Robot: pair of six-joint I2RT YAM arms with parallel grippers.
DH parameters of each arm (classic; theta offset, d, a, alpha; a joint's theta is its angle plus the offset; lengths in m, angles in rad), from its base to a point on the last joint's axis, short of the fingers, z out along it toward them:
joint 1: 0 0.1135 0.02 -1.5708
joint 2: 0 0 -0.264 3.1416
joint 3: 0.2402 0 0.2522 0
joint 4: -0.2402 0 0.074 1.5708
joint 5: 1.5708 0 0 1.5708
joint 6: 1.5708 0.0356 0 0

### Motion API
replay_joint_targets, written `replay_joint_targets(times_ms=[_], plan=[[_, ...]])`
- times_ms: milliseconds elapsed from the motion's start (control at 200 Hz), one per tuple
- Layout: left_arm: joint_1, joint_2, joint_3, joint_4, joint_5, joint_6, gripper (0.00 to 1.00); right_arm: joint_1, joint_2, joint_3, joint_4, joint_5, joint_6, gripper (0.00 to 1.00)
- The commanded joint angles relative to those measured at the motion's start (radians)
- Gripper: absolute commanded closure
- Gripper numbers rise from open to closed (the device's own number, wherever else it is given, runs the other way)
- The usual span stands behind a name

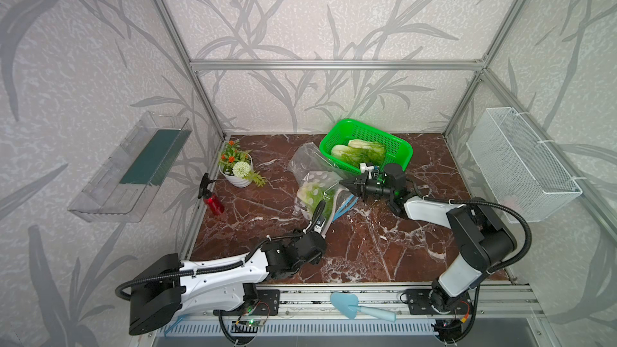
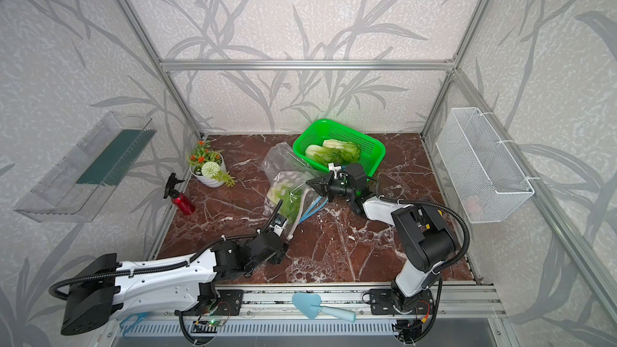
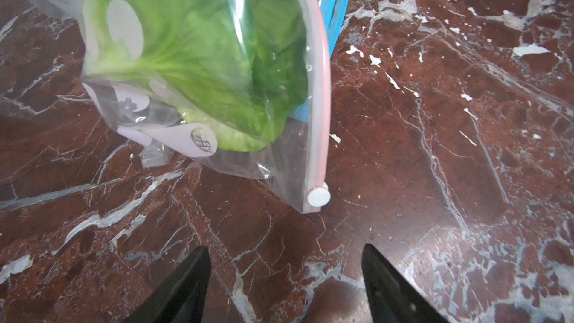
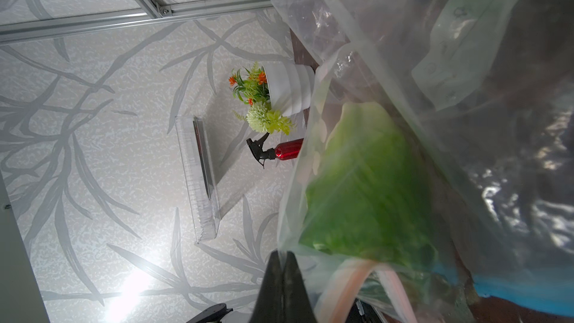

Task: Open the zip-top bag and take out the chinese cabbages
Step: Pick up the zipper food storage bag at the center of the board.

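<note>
The clear zip-top bag (image 1: 309,170) (image 2: 282,165) is held up off the marble floor mid-table, its mouth spread. One of the chinese cabbages (image 1: 312,195) (image 3: 198,57) (image 4: 366,187) lies inside it. Two more cabbages (image 1: 359,152) (image 2: 334,151) rest in the green basket (image 1: 337,125). My right gripper (image 1: 342,182) (image 4: 281,253) is shut on the bag's thin film edge by the mouth. My left gripper (image 1: 322,216) (image 3: 285,247) is open just short of the bag's corner, where the white slider (image 3: 318,197) sits on the pink zip track (image 3: 323,88). Nothing lies between its fingers.
A potted flower (image 1: 238,170) and a red spray bottle (image 1: 212,200) stand at the left edge. A clear shelf (image 1: 133,168) hangs on the left wall, a white wire basket (image 1: 521,161) on the right. A blue trowel (image 1: 354,307) lies on the front rail.
</note>
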Motion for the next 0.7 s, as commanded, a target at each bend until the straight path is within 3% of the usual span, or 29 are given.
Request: replay_joint_targets(times_ms=[0, 155, 330, 540, 695], plan=[[-0.006, 0.058, 0.03, 0.079, -0.038, -0.05, 0.23, 0.01, -0.032, -0.015, 0.095, 0.044, 0.066, 1.0], [-0.027, 0.197, 0.082, 0.143, -0.011, -0.038, 0.23, 0.027, -0.012, -0.022, 0.183, 0.073, 0.133, 1.0], [-0.035, 0.21, 0.08, 0.215, 0.009, -0.05, 0.21, 0.045, -0.034, -0.014, 0.14, 0.096, 0.109, 1.0], [-0.035, 0.347, 0.187, 0.081, -0.104, -0.133, 0.22, 0.057, -0.052, -0.021, 0.164, 0.119, 0.135, 1.0], [-0.035, 0.499, 0.292, -0.084, -0.271, -0.241, 0.38, 0.059, -0.088, -0.052, 0.172, 0.153, 0.158, 1.0]])
